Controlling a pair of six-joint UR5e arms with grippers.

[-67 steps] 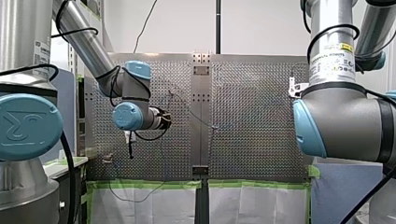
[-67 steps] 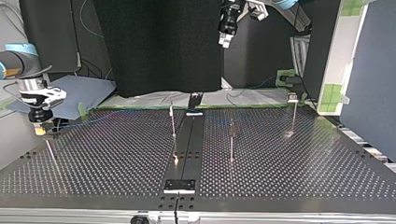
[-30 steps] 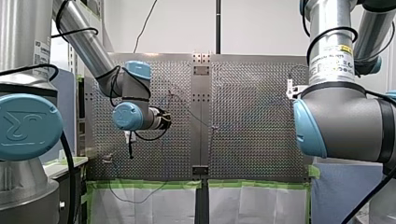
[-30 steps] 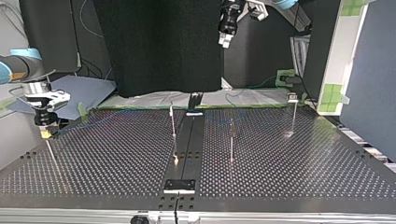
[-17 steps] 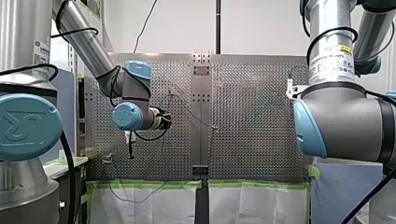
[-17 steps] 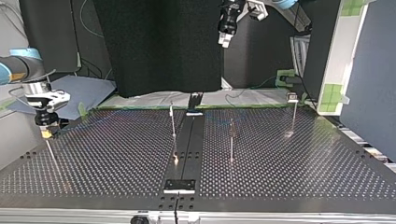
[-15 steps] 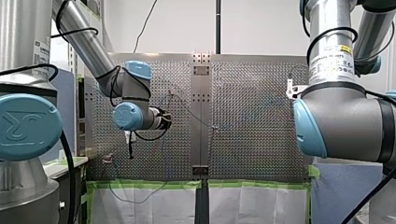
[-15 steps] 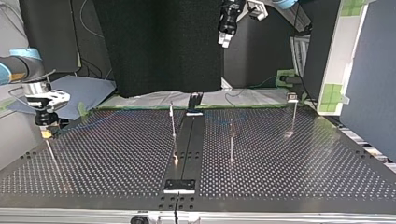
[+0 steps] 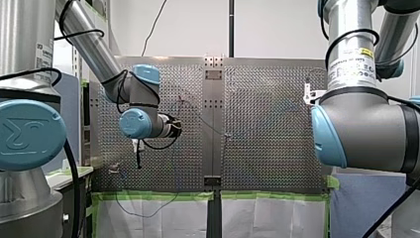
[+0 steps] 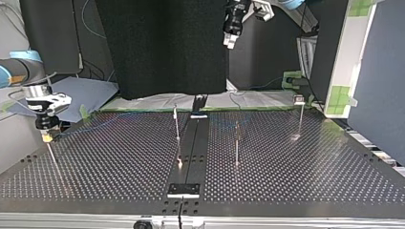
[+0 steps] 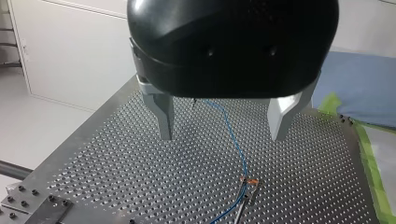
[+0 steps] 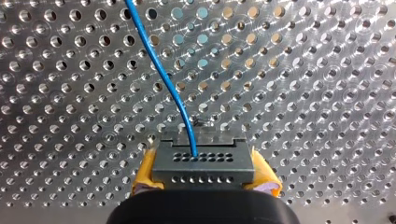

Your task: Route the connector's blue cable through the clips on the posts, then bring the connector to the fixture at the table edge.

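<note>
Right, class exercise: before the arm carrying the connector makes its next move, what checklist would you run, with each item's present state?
1. Grip: my right tool is shut on the connector, yellow pads either side: ok.
2. Wiring: the blue cable leaves the connector unkinked: ok.
3. Free arm: my left tool is open, empty, above the table: ok.
4. Cable seated in the clip under my left tool: cannot tell.
5. Cable through the clips on the other posts: cannot tell.

Black curtain (image 10: 162, 47) behind perforated table (image 10: 310, 171); green tape (image 9: 153, 196).
</note>
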